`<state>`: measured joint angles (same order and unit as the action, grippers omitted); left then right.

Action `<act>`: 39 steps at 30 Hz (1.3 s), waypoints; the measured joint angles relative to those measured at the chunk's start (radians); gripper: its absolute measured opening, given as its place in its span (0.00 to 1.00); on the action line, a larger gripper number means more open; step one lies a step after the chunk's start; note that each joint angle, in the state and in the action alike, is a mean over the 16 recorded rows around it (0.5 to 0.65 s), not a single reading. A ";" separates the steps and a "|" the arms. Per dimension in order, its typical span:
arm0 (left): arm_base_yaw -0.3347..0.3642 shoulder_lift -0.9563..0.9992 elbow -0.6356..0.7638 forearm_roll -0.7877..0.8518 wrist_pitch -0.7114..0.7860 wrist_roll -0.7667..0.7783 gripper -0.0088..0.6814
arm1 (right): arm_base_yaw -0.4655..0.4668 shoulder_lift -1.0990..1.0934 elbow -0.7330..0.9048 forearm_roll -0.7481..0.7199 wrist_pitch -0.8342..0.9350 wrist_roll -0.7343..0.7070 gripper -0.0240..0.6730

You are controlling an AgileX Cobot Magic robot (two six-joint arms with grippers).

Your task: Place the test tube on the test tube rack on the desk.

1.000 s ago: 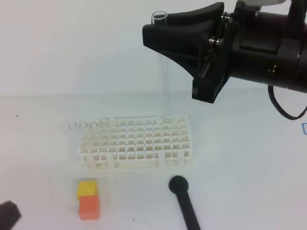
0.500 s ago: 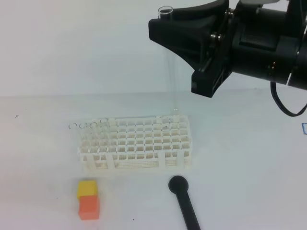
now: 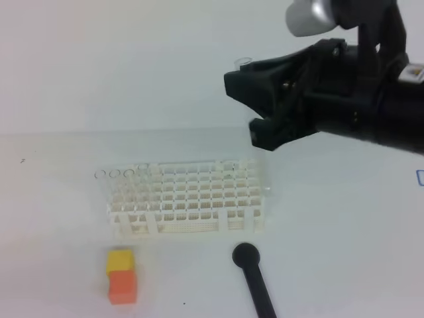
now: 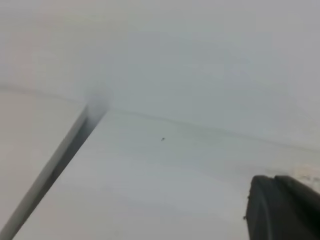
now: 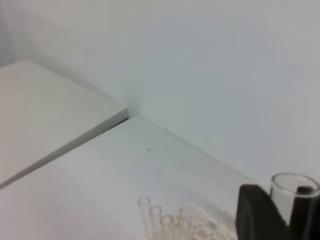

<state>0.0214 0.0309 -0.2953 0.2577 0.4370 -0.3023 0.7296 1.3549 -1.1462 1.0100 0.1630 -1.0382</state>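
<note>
One thin glass test tube (image 3: 246, 86), light, slick and breakable, hangs upright just beside the rack's (image 3: 189, 197) right end in the right gripper (image 3: 255, 106), jaws part-closed just under its rim, a sound hold; the left jaws sit shut.
</note>
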 joint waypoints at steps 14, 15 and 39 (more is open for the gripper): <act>0.015 -0.037 0.275 0.000 -0.148 -0.018 0.01 | 0.187 0.273 0.026 -0.577 -0.654 0.558 0.22; 0.015 -0.037 0.284 -0.003 -0.149 -0.021 0.01 | 0.193 0.300 0.027 -0.584 -0.698 0.571 0.22; 0.015 -0.036 0.298 -0.187 -0.091 0.194 0.01 | 0.218 0.700 -0.069 -0.594 -1.102 0.704 0.22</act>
<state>0.0365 -0.0055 0.0029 0.0706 0.3456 -0.1080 0.9479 2.0546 -1.2150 0.4159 -0.9392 -0.3347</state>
